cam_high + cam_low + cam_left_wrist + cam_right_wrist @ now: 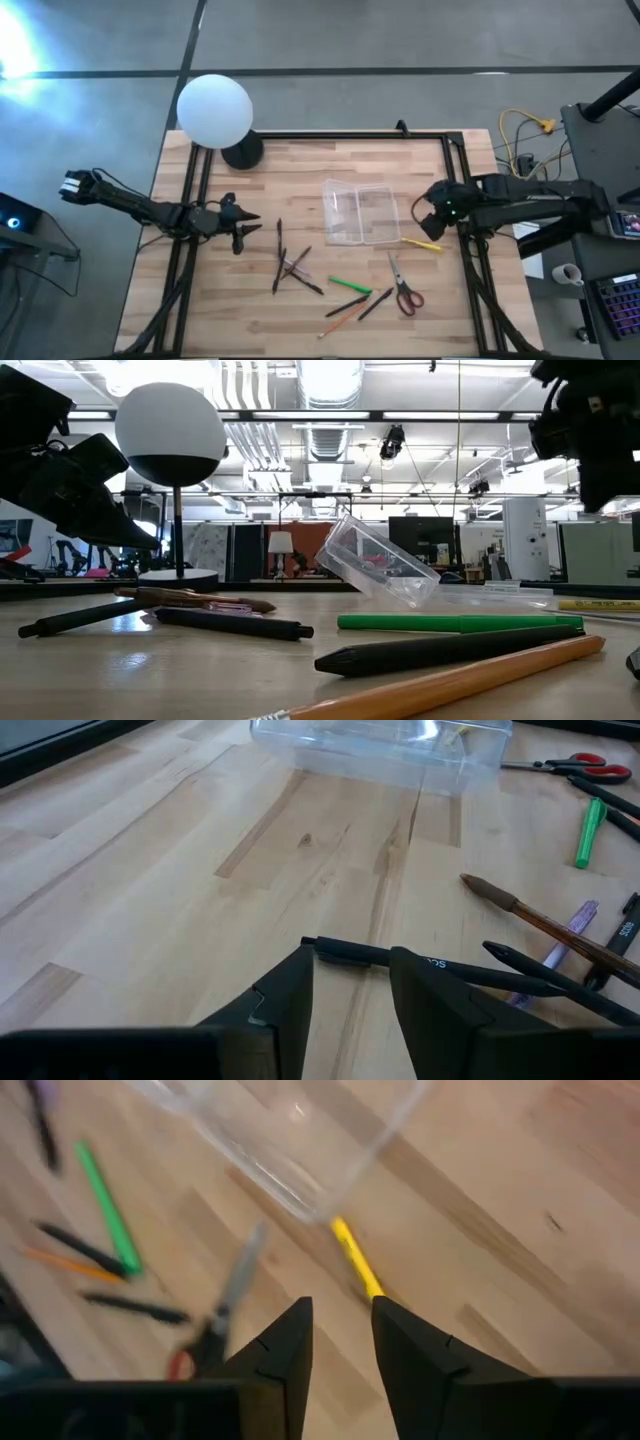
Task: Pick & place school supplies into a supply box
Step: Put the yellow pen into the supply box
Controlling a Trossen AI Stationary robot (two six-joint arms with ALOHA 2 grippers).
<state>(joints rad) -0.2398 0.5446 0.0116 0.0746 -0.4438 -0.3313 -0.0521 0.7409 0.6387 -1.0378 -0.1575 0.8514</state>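
Clear plastic box (361,212) sits mid-table, open, lid hinged up at an angle in the low view; nothing in it that I can make out. Landmark = the box. Right gripper (432,222) hovers just beside the box's right end, fingers parted with a narrow gap, holding nothing, right over the yellow stick (355,1258), which lies with one tip almost under the box edge. Left gripper (240,227) is well off to the box's left, fingers apart, empty, nose pointing at a dark pen (425,960) in the loose pile of thin pens (290,268) down-left of the box. Green marker (350,285), orange pencil (340,322) and more dark pens lie below the box; red-handled scissors (403,290) below its right end. White globe lamp (214,110) on a black base up-left, not part of the job. Risks, my guess: the stick is thin, round and smooth, so it may roll or squirt out as the fingers close; it lies so close to the box that a finger could hit the light slick plastic wall and shove or tip it. Wood top is smooth, so things slide. The crossed pens on the left side could come up two at once or scatter.
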